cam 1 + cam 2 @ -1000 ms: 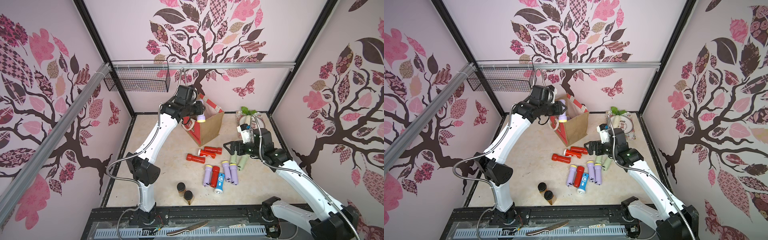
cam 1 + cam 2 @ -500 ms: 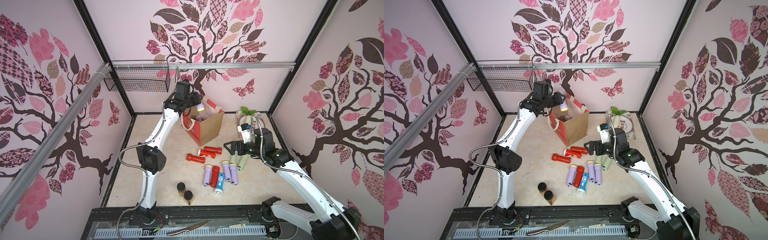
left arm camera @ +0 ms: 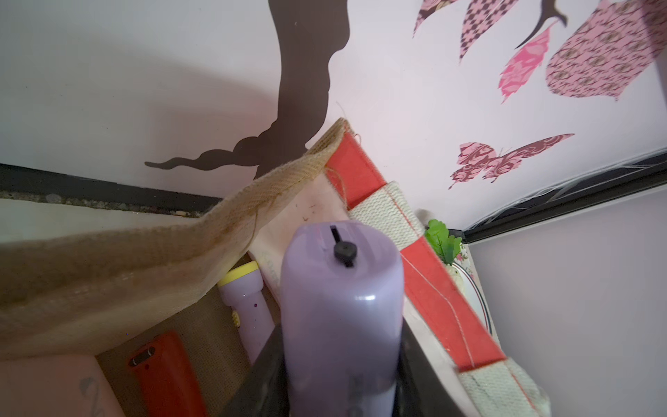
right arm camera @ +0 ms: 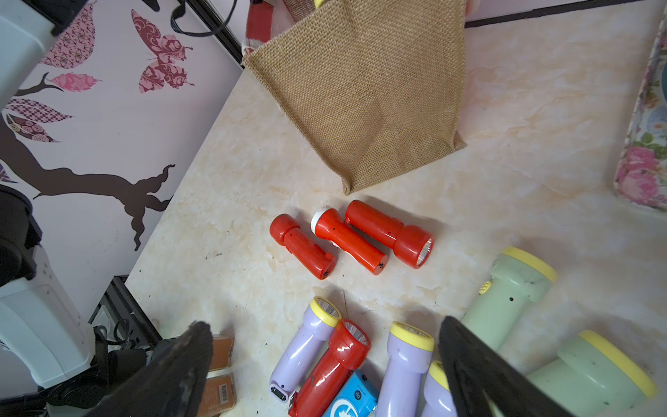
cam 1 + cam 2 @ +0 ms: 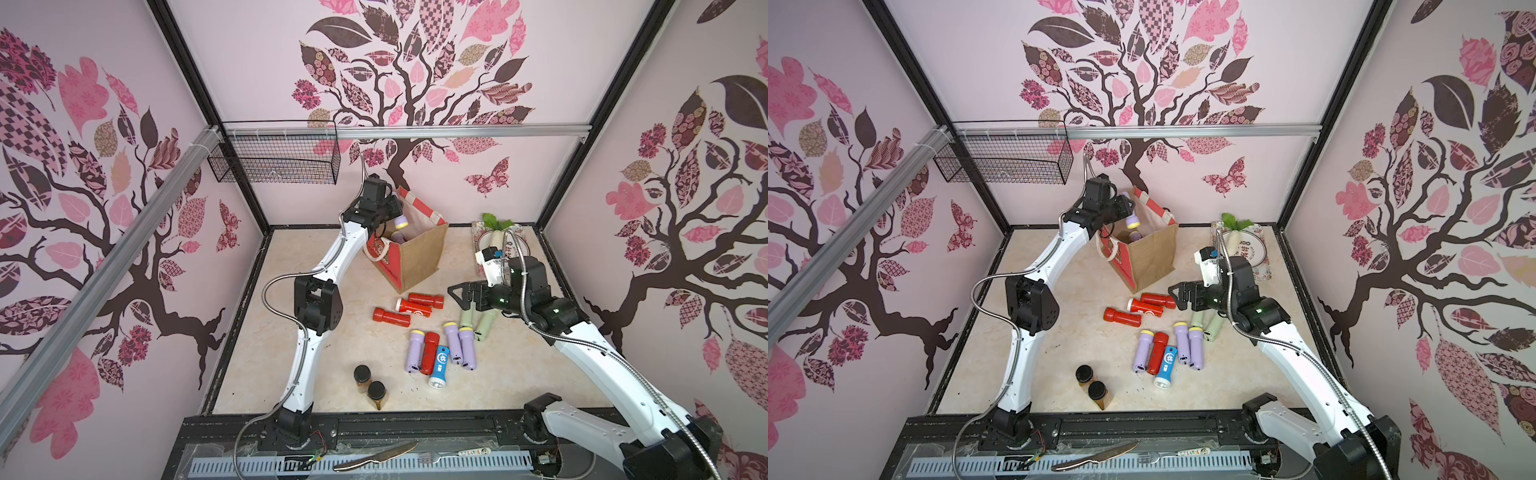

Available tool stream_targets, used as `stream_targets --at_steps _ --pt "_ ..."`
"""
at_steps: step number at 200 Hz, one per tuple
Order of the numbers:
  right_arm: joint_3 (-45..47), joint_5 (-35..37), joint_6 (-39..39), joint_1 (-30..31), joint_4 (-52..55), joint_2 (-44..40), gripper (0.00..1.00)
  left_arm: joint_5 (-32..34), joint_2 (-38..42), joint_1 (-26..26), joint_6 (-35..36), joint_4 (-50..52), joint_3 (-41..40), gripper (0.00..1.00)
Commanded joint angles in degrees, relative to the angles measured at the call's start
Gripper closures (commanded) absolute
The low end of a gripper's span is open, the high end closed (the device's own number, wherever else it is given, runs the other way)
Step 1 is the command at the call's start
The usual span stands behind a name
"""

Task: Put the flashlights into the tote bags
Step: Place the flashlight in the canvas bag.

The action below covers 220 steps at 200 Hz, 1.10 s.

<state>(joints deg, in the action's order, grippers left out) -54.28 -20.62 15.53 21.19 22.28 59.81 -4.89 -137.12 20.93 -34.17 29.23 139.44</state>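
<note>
Left pincer clamps a lilac flashlight steeply tilted, yellow head down over the tote bag.

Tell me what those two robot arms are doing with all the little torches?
They are packing flashlights into the tote bag. The left tool grips a lilac flashlight right over the bag's open top, where a second lilac flashlight and a red flashlight already lie inside. The right tool hangs open, holding nothing, above the ten flashlights on the table, near the pale green pair.
</note>
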Motion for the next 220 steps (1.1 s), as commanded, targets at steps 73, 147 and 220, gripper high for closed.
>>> stream_targets --at_steps 73,147,220 --pt "-4.87 1.42 -0.85 -0.32 0.67 2.00 0.00 4.32 0.71 -0.10 4.05 -3.31 -2.18 0.98" --pt "-6.39 3.21 -1.60 -0.27 1.00 1.86 0.00 4.95 3.23 0.07 4.77 -4.04 -4.07 0.66" --pt "-8.14 5.25 -0.84 -0.27 2.85 2.52 0.00 5.35 7.98 0.17 6.02 -5.33 -6.01 0.35"
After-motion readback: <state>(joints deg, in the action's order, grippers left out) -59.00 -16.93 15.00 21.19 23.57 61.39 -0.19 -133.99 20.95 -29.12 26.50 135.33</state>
